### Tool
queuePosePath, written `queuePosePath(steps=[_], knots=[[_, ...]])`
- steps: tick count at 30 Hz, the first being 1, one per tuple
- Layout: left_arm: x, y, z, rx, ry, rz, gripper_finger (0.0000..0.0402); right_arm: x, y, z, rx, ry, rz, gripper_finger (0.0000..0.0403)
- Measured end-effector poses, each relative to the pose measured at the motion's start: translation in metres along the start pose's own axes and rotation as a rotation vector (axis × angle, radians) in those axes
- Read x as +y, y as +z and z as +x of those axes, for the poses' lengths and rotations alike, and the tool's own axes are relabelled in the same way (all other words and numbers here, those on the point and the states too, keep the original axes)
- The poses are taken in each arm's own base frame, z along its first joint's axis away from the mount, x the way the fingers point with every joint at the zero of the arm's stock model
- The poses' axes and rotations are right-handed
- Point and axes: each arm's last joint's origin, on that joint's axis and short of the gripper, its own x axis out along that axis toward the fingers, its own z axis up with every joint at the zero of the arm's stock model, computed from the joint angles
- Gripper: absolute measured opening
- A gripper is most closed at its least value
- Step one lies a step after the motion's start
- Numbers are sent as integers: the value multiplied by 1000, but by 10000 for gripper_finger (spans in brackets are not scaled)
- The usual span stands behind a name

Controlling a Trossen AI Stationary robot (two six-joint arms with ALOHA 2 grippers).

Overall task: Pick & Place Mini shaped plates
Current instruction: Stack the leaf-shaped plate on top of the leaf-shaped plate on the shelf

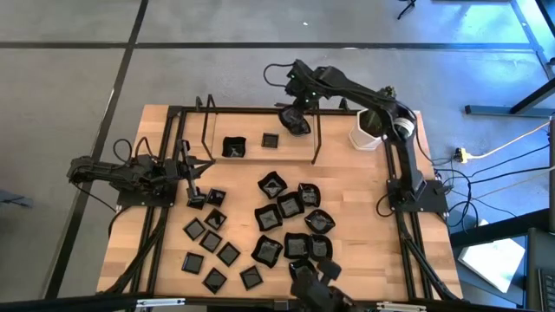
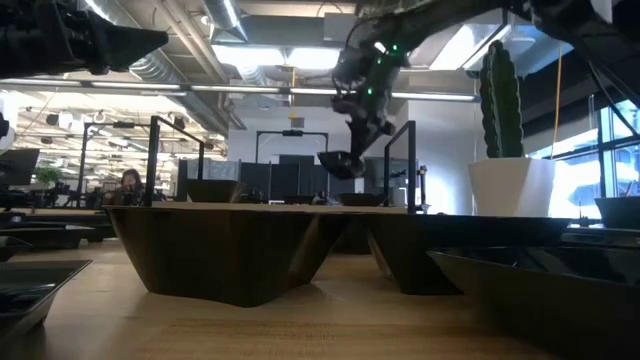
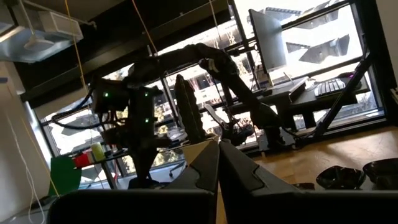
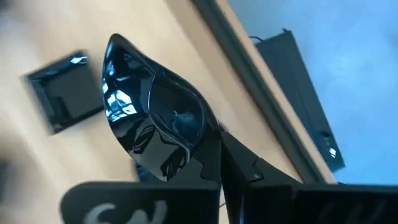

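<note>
Wooden table (image 1: 165, 269), mini shaped plates (image 1: 286, 227) clustered mid-surface toward the near edge, two more near the far edge. Right gripper (image 1: 295, 119) raised over the far edge, fingers pinching a wavy-edged plate (image 4: 155, 121). Left gripper (image 1: 189, 165) near the left edge, fingers pressed together, empty.

The table (image 1: 165, 130) is showing pale, matt wood with a fine lengthwise grain. The mini shaped plates (image 1: 290, 230) are gleaming glossy black, smooth like glazed ceramic or hard plastic. The wavy-edged plate (image 4: 158, 121) pinched in the right gripper (image 4: 217, 146) is mirroring bright highlights. The gripper's fingers (image 4: 255, 171) are looking like matt dark plastic. The cactus pot (image 2: 510, 187) is appearing smooth, matt white. The frame bars (image 1: 260, 111) are looking like black metal.
</note>
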Motion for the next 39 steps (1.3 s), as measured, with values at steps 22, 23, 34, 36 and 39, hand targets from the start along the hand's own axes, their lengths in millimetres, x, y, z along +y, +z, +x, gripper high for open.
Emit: queuePosePath(steps=[22,23,34,36,39], knots=[[0,0,0,0,0,-8,2,-7,-10,12,121,-52,3,0],[0,0,0,0,0,-7,3,-7,-10,12,124,-51,-3,0],[0,0,0,0,-1,-8,8,-5,-12,27,164,-9,-25,27],[0,0,0,0,0,-8,8,-5,-12,30,168,-10,-23,37],[0,0,0,1,-1,-8,8,-5,-11,29,158,-11,-18,49]])
